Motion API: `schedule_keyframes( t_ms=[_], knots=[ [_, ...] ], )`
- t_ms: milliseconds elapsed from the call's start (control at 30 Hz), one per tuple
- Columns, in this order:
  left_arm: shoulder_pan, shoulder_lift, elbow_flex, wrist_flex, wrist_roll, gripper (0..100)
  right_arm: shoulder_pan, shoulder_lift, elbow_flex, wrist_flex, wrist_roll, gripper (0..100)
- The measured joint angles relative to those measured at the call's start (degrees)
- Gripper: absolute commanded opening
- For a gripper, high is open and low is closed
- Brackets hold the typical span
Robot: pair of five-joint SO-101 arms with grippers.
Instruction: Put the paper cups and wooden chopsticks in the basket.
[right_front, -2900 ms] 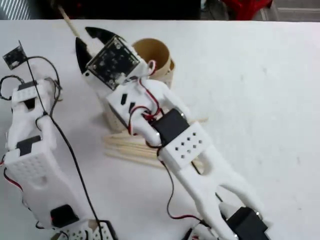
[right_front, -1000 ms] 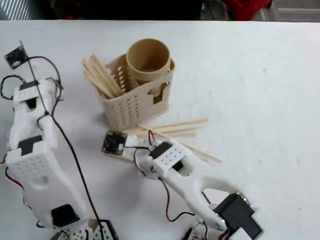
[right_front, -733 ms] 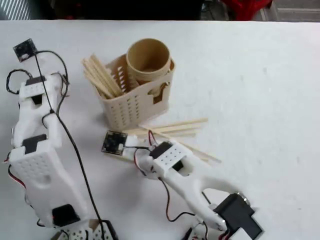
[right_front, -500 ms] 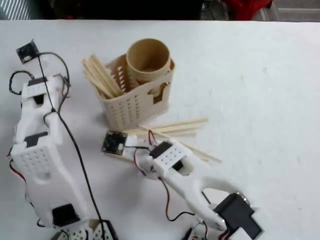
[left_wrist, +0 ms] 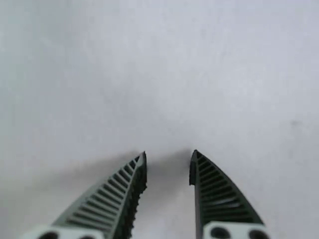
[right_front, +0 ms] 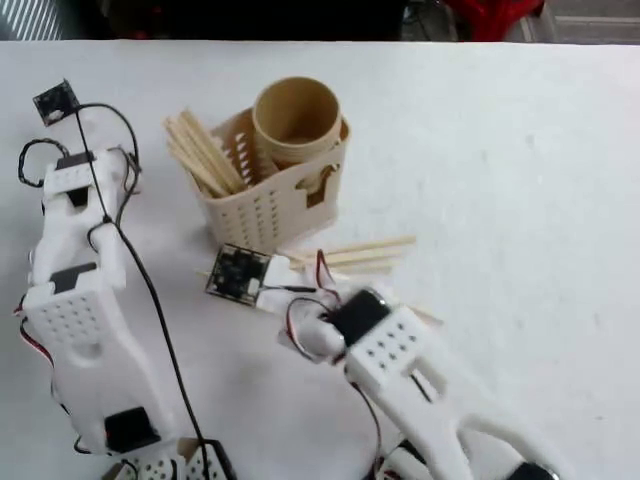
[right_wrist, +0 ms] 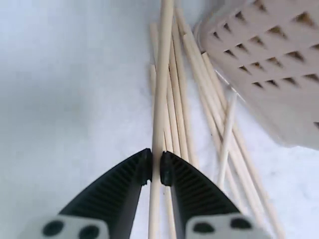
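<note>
A white tabletop seen from above, with two white robot arms entering from the near edge. At the near right, the right arm stretches forward and toward the middle, its wrist low over a scatter of loose chopsticks lying flat on the tabletop. From the camera on that wrist, the right gripper is pinching a single chopstick — both dark ribbed fingers press against it from either side, and the stick runs straight away from the gripper across the pile. The other loose sticks fan out beside and beneath it, some touching each other, a few running close along the foot of the basket. At the near left, the left arm stands well apart from the sticks and the basket, pointing away along the left side of the tabletop. The left gripper is spread, with a clear gap between its fingertips, hanging over bare white surface and holding nothing. Farther back, just beyond the loose sticks, the cream slotted basket stands upright. Inside it sits a tan paper cup, mouth up, and beside the cup a bundle of chopsticks leans out over the basket's left rim.
</note>
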Motion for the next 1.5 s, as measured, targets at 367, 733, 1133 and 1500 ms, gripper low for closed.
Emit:
schedule_keyframes(
  t_ms=[367,733,1133,1500],
  knots=[
    [0.0,0.0,0.0,0.0,0.0,16,-0.35,0.53,-40.0,12.48,-6.42,2.6],
    [0.0,0.26,0.0,0.0,0.0,16,0.97,25.14,-65.32,-6.68,-11.6,1.7],
    [0.0,0.26,0.0,0.0,0.0,16,7.91,37.01,-67.96,-18.64,-32.26,2.1],
    [0.0,0.26,0.0,0.0,0.09,16,8.18,38.95,-67.96,-18.37,-33.93,14.2]
  ],
)
